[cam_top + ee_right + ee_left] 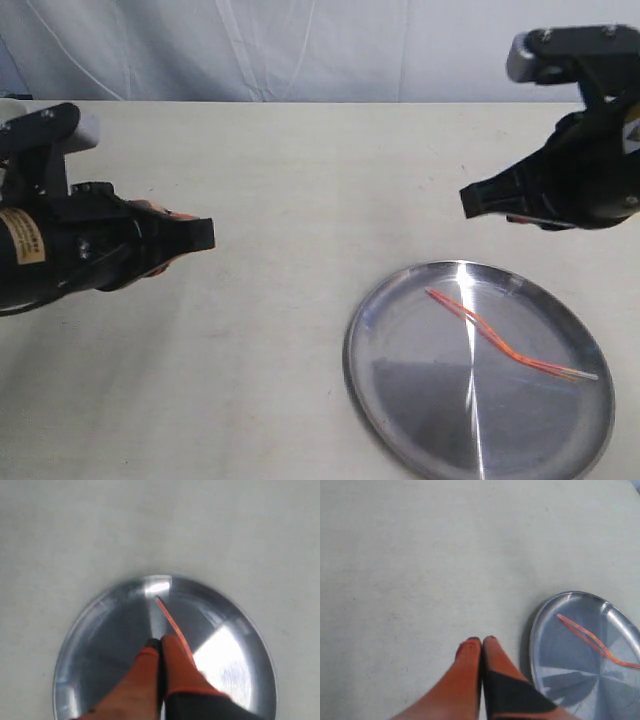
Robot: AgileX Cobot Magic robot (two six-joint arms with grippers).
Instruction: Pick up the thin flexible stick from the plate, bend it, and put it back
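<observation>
The thin red-orange stick (500,338) lies wavy on the round silver plate (400,420) at the lower right of the table, its whitish tip toward the plate's right rim. The left wrist view shows the stick (592,639) on the plate (555,665), off to one side of my left gripper (482,641), which is shut and empty over bare table. My right gripper (161,641) is shut and empty, hovering above the plate (100,645) with the stick (170,617) running just beside its fingers. In the exterior view the left gripper (205,235) is far left, the right gripper (468,203) above the plate.
A pale tabletop (280,200) spreads between the two arms, with a white cloth backdrop (300,50) behind its far edge. The plate reaches close to the table's lower right border of the exterior view.
</observation>
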